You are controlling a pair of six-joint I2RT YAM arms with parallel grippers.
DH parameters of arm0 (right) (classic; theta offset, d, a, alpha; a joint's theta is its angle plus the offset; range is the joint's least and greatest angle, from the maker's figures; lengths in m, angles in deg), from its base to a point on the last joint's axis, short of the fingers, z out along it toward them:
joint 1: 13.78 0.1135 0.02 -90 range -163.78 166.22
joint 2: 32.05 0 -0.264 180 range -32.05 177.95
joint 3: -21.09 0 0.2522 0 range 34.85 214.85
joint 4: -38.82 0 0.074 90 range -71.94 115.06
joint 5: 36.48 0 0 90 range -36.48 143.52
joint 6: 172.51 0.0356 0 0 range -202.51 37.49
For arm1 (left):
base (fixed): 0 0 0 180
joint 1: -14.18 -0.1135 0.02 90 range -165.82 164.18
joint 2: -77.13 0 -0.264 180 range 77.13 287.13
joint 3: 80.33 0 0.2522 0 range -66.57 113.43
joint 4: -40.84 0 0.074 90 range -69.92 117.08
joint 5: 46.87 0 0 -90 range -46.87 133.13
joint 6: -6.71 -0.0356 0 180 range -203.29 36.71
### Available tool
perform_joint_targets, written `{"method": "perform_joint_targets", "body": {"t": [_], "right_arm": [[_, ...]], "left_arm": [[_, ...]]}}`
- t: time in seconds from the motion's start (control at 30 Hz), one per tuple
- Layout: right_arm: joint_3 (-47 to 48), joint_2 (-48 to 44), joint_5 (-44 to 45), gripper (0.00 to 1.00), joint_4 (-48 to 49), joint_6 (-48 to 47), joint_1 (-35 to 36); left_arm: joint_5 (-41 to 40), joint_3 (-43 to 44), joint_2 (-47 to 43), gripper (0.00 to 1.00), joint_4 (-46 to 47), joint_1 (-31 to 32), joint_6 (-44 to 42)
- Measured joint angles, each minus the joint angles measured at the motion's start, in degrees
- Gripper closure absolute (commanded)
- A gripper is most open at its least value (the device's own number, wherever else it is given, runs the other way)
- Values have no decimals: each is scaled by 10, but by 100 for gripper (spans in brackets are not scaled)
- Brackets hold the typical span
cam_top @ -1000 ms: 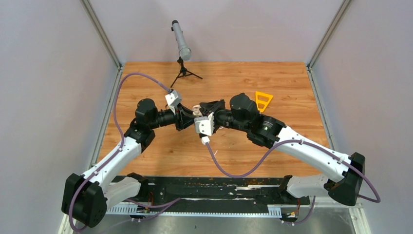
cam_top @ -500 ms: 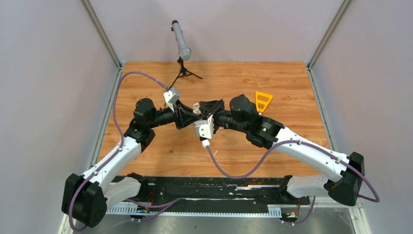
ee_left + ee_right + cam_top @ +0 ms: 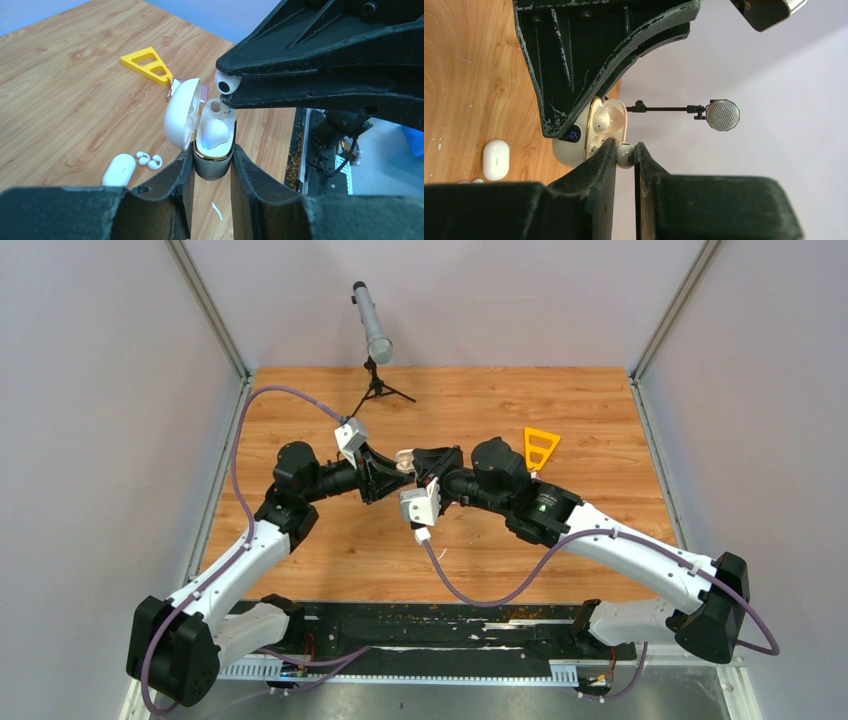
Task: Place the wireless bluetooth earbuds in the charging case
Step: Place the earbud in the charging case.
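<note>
My left gripper (image 3: 212,167) is shut on an open white charging case (image 3: 214,160) with a gold rim, held above the table; its lid (image 3: 179,120) hangs open to the left. One earbud (image 3: 215,134) sits in the near slot. My right gripper (image 3: 625,152) is shut on a second white earbud (image 3: 624,154), which also shows in the left wrist view (image 3: 226,84), right at the case's empty far slot (image 3: 216,108). The case (image 3: 574,137) shows a blue lit display. In the top view the two grippers meet at the case (image 3: 404,461).
A second, closed white case (image 3: 119,170) lies on the wooden table with two loose white earbuds (image 3: 149,160) beside it. A yellow triangular piece (image 3: 540,446) lies right of centre. A microphone on a tripod (image 3: 374,335) stands at the back.
My right gripper has barely moved, still holding the earbud at the case. The left arm has shifted slightly.
</note>
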Motion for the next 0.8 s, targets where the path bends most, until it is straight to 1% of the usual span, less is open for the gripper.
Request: {"method": "perform_joint_targets", "body": {"t": [0.27,0.8], "right_arm": [[0,0,19,100,1,-4,0],[-7,0,21,100,0,-19,0]], "left_arm": [[0,0,0,99,1,0,0],[0,0,-2,99,5,0,2]]}}
